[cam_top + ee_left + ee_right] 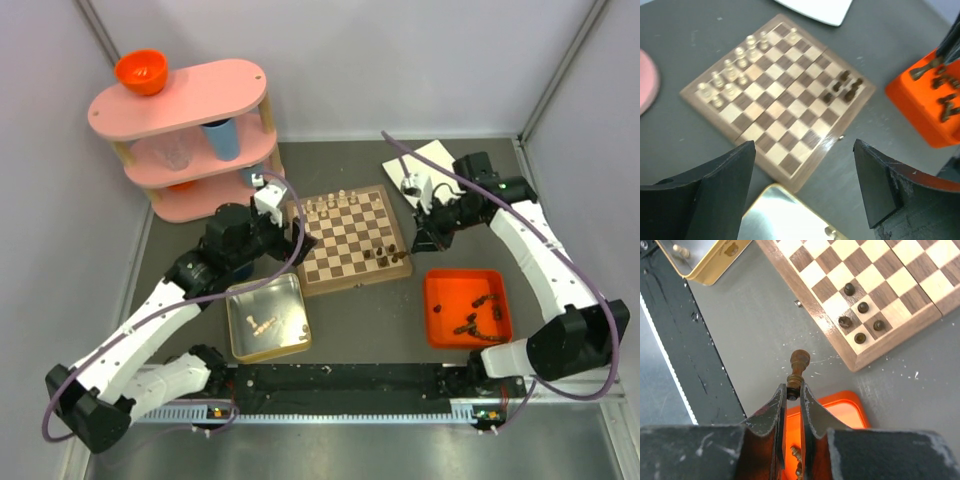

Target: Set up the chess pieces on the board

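Fingers first: your right fingers (pixel 771 415) are clamped on the head of one dark chessman (pixel 799 362), which juts past their tips over bare tabletop (pixel 765 330), with the orange tray (pixel 840 405) under them. Ahead and right of those tips lies the board (pixel 875 260), with five dark pieces (pixel 863 307) near its closest corner. Your left fingers (pixel 725 190) stand wide apart around nothing, with the board ahead of them and cream pieces (pixel 717 79) on its far left side.
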Controlling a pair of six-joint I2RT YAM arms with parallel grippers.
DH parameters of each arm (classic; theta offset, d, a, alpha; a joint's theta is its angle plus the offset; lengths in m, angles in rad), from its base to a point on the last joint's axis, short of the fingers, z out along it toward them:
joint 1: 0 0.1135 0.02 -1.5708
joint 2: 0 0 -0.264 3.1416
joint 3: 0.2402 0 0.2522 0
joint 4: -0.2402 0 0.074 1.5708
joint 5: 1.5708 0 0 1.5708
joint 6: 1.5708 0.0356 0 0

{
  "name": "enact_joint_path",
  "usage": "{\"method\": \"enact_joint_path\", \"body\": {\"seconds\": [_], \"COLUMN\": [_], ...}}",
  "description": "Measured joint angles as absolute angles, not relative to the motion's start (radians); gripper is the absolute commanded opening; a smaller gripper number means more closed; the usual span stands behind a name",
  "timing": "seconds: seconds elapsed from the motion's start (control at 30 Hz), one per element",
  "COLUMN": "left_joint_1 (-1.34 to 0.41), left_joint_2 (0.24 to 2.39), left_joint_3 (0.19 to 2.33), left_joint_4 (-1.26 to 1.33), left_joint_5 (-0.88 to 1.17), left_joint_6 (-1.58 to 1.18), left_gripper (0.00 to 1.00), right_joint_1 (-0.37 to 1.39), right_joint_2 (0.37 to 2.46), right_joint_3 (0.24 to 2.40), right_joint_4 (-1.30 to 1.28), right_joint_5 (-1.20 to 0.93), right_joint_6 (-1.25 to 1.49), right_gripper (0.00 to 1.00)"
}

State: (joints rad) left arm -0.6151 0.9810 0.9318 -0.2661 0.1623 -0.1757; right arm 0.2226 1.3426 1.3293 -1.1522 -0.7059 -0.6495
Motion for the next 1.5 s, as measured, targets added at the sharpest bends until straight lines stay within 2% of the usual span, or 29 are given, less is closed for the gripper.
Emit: {"method": "enact_joint_path", "body": {"seconds": [0.23, 0.53, 0.87, 0.97, 1.13, 1.5], "left_joint_1": [-0.615, -0.615, -0.615, -0.615, -0.615, -0.615], "left_joint_2": [0.848, 0.745, 0.58, 0.525, 0.466, 0.441], "left_joint_3": [0.871, 0.749, 0.688, 0.668, 0.642, 0.634], "left_joint_4": [-0.368, -0.376, -0.333, -0.311, -0.287, -0.27], "left_joint_5": [-0.038, -0.122, -0.323, -0.407, -0.496, -0.545], "left_joint_6": [-0.012, 0.03, 0.048, 0.054, 0.06, 0.071], "left_gripper": [0.86, 0.86, 0.9, 0.94, 0.95, 0.95], "right_joint_1": [0.387, 0.485, 0.62, 0.648, 0.678, 0.721], "right_joint_2": [1.472, 1.613, 1.78, 1.835, 1.917, 2.004], "right_joint_3": [1.451, 1.606, 1.745, 1.78, 1.826, 1.874], "right_joint_4": [-1.157, -1.206, -1.229, -1.233, -1.239, -1.25], "right_joint_5": [-0.656, -0.627, -0.437, -0.387, -0.333, -0.281], "right_joint_6": [-0.643, -0.666, -0.68, -0.677, -0.667, -0.651], "right_gripper": [0.0, 0.0, 0.0, 0.0, 0.0, 0.01]}}
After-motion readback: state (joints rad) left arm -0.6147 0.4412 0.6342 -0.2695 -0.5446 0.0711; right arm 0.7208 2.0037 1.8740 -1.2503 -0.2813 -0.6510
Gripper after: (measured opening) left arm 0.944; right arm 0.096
